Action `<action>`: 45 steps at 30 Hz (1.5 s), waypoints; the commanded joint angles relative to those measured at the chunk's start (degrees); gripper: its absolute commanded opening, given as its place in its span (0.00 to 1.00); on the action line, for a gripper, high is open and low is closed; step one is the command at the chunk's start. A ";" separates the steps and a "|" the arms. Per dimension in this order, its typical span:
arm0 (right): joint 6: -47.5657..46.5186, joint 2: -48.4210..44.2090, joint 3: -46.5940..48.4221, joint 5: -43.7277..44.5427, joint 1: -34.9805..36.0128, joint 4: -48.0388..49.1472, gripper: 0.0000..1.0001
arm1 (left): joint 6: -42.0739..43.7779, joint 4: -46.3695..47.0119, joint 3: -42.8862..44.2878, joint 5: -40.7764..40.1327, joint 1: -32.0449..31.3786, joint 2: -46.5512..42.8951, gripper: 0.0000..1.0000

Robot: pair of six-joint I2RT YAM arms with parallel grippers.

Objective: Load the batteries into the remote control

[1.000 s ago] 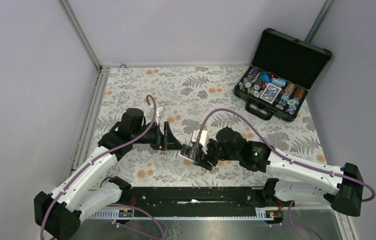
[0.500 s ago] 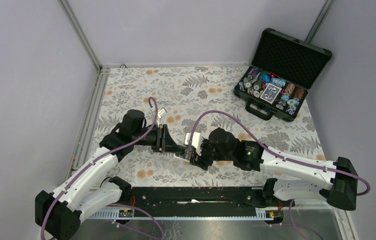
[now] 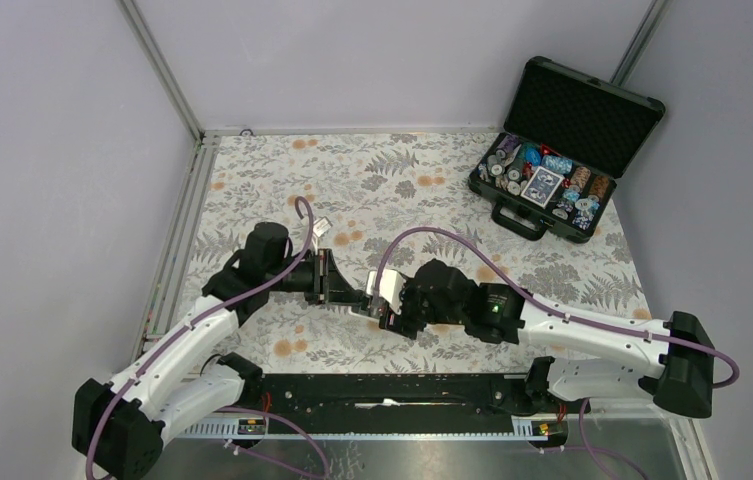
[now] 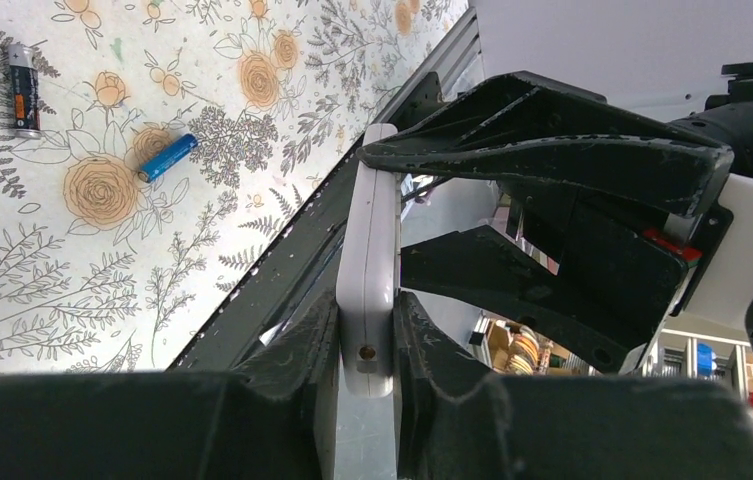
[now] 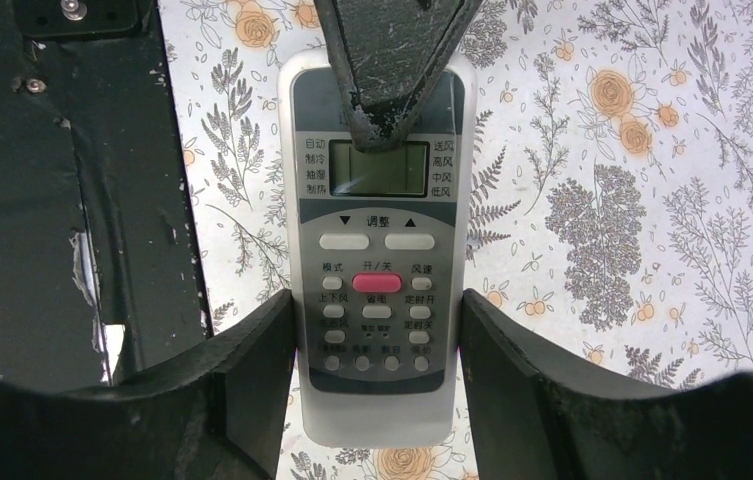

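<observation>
The white remote control (image 5: 377,240) hangs above the floral table, its screen and buttons facing the right wrist camera. My right gripper (image 5: 377,300) is shut on its two long sides near the button end. My left gripper (image 4: 367,302) is shut on the other end, pinching the front and back faces; one of its fingers (image 5: 387,60) covers the top of the screen. In the top view both grippers meet at the remote control (image 3: 385,284). A blue battery (image 4: 166,158) and a dark battery (image 4: 22,88) lie loose on the cloth, clear of both grippers.
An open black case (image 3: 552,160) with poker chips and cards sits at the back right. A black frame rail (image 3: 382,390) runs along the near edge, just below the held remote. The floral cloth (image 3: 392,180) covers the table.
The right arm shifted the remote slightly leftwards into the left gripper. The left gripper's fingers, wide open a second ago, closed onto the remote's end.
</observation>
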 commanded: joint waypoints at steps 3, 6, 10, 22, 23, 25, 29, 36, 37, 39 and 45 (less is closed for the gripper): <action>-3.54 -3.52 1.82 2.27 2.11 2.28 0.66 | -1.35 6.39 -1.69 3.81 1.23 -0.65 0.00; -5.53 -5.31 0.96 4.21 3.70 2.26 0.74 | -3.02 7.17 -2.24 3.95 2.55 -1.02 0.00; -9.11 -7.77 -0.54 8.31 6.02 2.95 0.79 | -6.50 9.88 -3.63 5.58 4.23 -1.05 0.00; -22.34 -10.73 -10.03 21.42 15.82 16.93 0.80 | -22.36 22.53 -9.39 8.69 8.40 -2.68 0.00; -23.95 -10.70 -11.20 23.28 16.65 19.28 0.80 | -23.14 22.86 -9.77 8.89 8.42 -2.72 0.00; -27.69 -10.29 -13.39 27.17 18.27 24.06 0.80 | -24.86 23.89 -10.66 9.34 8.58 -2.91 0.00; -35.81 -8.72 -16.38 33.33 20.94 33.63 0.80 | -28.35 26.61 -12.07 10.63 8.75 -3.33 0.00; -44.56 -5.80 -19.63 38.22 22.68 44.23 0.78 | -29.01 25.95 -12.18 12.17 8.77 -4.13 0.00; -45.45 -5.39 -19.94 38.64 22.87 45.21 0.77 | -29.06 25.92 -12.20 12.37 8.76 -4.19 0.00; -47.48 -4.73 -20.62 39.72 23.07 47.48 0.76 | -29.18 26.03 -12.28 12.80 8.76 -4.22 0.00; -52.07 -1.83 -21.16 41.82 23.43 51.69 0.69 | -29.36 26.39 -12.21 14.30 8.78 -4.14 0.00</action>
